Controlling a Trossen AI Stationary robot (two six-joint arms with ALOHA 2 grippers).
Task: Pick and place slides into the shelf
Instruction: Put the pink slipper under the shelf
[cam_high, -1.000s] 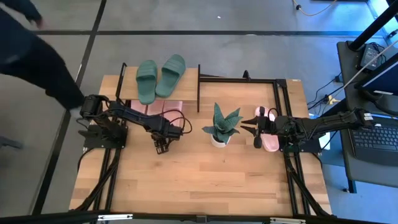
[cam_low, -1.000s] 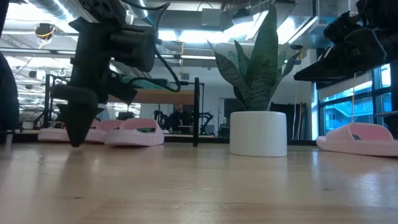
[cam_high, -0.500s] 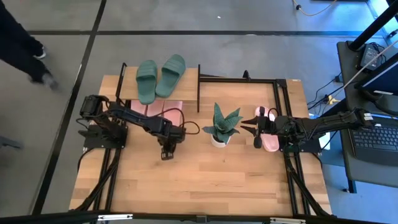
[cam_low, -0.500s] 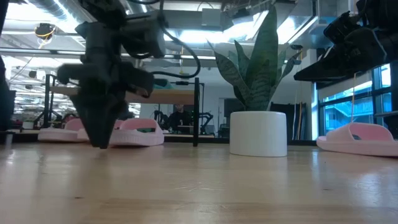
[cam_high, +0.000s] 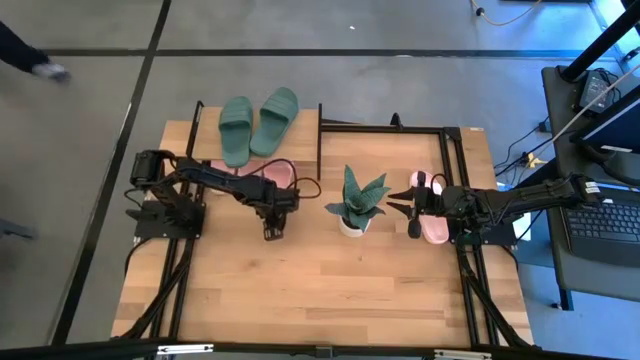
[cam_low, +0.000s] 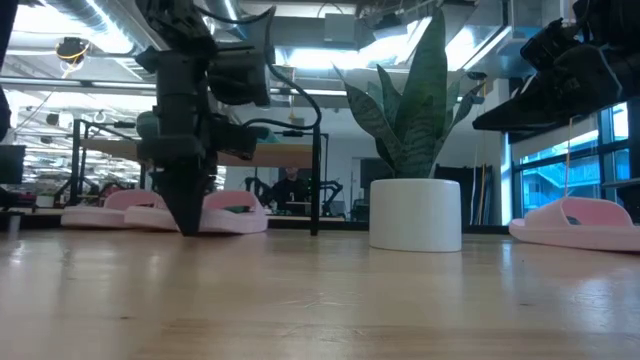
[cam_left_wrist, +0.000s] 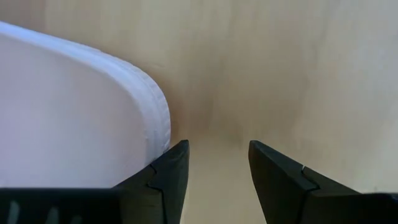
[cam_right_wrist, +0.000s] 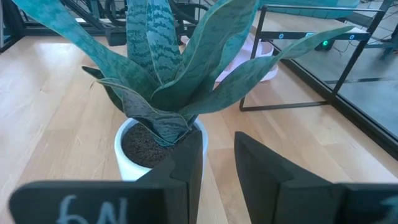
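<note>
While the left gripper points down at the wooden table, its 2 dark fingers stand a little apart with bare wood between them and nothing held. In the left wrist view a pale pink slide lies just beside 1 finger; I cannot tell if they touch. In the low view this gripper reaches down close to the tabletop, right in front of the pink slides lying by the shelf. From above, the shelf sits at about 11 o'clock on the table, and 2 dark green slides rest side by side on its light wooden top board. Pink slides peek out from under that board, at 12 o'clock from the left gripper. A potted snake plant in a white pot stands near the middle of the table, at 3 o'clock from the left gripper. The right gripper waits at 3 o'clock from the plant, above the table. Its 2 fingers stand a little apart with only a narrow gap, and they hold nothing. 1 more pale pink slide lies on the table right next to the right gripper, and the low view shows it flat on the wood, far off to the side of the white pot.
</note>
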